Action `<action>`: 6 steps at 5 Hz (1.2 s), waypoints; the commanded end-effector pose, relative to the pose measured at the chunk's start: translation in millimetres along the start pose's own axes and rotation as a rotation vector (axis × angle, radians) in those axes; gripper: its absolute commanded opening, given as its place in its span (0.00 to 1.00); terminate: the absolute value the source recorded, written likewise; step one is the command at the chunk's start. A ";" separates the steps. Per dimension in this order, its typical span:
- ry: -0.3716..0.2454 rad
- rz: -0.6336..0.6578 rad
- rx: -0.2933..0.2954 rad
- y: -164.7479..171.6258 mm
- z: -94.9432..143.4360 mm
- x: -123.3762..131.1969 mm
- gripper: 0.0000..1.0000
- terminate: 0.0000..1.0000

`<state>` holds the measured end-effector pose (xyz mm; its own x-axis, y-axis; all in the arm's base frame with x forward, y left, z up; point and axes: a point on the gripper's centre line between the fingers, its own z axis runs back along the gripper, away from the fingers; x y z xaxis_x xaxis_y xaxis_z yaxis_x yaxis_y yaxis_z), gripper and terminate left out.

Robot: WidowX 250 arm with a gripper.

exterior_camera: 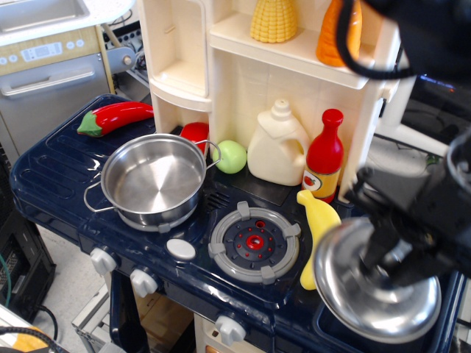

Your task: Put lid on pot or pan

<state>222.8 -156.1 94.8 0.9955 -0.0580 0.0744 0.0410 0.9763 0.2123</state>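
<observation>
The shiny steel pot (153, 182) stands open and empty on the left burner of the dark blue toy stove, its wire loop handles at left and right. The round steel lid (372, 283) is at the lower right, lifted and tilted above the sink area, partly covering the banana. My gripper (394, 252) is shut on the lid's knob, which the black fingers hide. The lid is well to the right of the pot, with the grey burner between them.
A grey burner ring (255, 241) lies in the stove's middle. A yellow banana (316, 220), red ketchup bottle (324, 156), cream jug (277, 145), green ball (232, 156) and red chilli (116, 116) stand around. The cream shelf unit (243, 44) rises behind.
</observation>
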 end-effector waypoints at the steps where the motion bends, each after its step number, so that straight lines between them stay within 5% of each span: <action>1: -0.041 -0.013 0.056 83.7 31.3 26.5 0.00 0.00; 3: -0.022 -0.038 0.015 166.3 2.9 29.9 0.00 0.00; 5: -0.069 0.005 -0.023 194.8 -25.8 7.4 0.00 0.00; 6: -0.094 0.000 -0.040 204.2 -36.6 3.6 0.00 1.00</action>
